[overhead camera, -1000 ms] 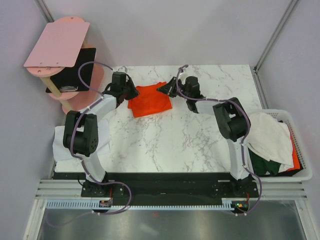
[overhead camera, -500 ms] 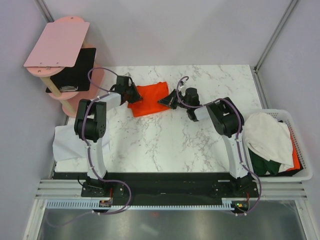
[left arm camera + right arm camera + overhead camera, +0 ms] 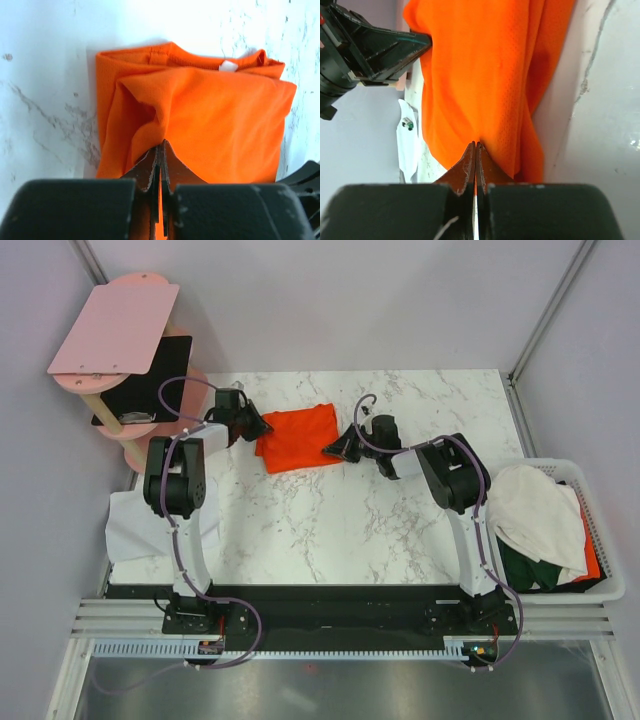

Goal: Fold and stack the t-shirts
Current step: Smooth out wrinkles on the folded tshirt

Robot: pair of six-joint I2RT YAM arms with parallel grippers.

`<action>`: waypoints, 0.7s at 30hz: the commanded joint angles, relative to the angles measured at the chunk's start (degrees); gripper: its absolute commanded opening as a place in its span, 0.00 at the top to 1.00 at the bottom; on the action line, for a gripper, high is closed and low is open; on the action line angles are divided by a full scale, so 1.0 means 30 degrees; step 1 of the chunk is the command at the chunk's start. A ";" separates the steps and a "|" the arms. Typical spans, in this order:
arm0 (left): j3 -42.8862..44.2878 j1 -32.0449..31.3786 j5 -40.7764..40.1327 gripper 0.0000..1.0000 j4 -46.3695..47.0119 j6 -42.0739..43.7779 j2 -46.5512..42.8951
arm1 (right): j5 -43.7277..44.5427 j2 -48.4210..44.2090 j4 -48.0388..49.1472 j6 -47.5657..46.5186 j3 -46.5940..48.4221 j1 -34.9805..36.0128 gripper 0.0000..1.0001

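A bright orange-red t-shirt (image 3: 298,435) lies folded into a small rectangle at the back middle of the marble table. My left gripper (image 3: 258,427) is at its left edge, shut on a fold of the orange fabric (image 3: 200,115); the fingertips (image 3: 161,146) pinch it. My right gripper (image 3: 336,448) is at the shirt's near right corner, shut on the orange fabric (image 3: 480,75), pinched at the tips (image 3: 475,145). A white t-shirt (image 3: 130,525) lies at the table's left edge. More shirts, white (image 3: 540,515) and dark green (image 3: 525,570), are heaped in the basket.
A white basket (image 3: 603,540) stands off the table's right side, with an orange cloth (image 3: 593,560) under the heap. A pink board stand (image 3: 115,325) with a flat black panel (image 3: 150,380) stands at the back left. Grey walls close the back and sides.
My right gripper has slid toward the near side along the shirt's right edge. My left gripper shifted right, then back left. The orange shirt still has about the same size and shape.
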 commanded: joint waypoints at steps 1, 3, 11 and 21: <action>0.1499 0.0397 -0.0037 0.98 -0.0474 -0.0795 0.0965 | 0.0515 0.0063 -0.1864 -0.1772 0.0881 -0.0154 1.00; 0.1472 0.0427 -0.0476 0.98 -0.1057 -0.0649 0.0995 | 0.0632 0.0033 -0.2190 -0.1979 0.0997 -0.0213 1.00; 0.0069 0.0427 -0.0102 0.98 -0.0769 -0.0707 -0.1195 | 0.0983 -0.0958 -0.3363 -0.3792 0.1176 -0.0213 1.00; -0.4005 -0.0187 0.0724 0.98 -0.0853 -0.0415 -0.8639 | 0.6017 -0.5767 -0.9994 -1.0668 0.3013 0.0401 0.92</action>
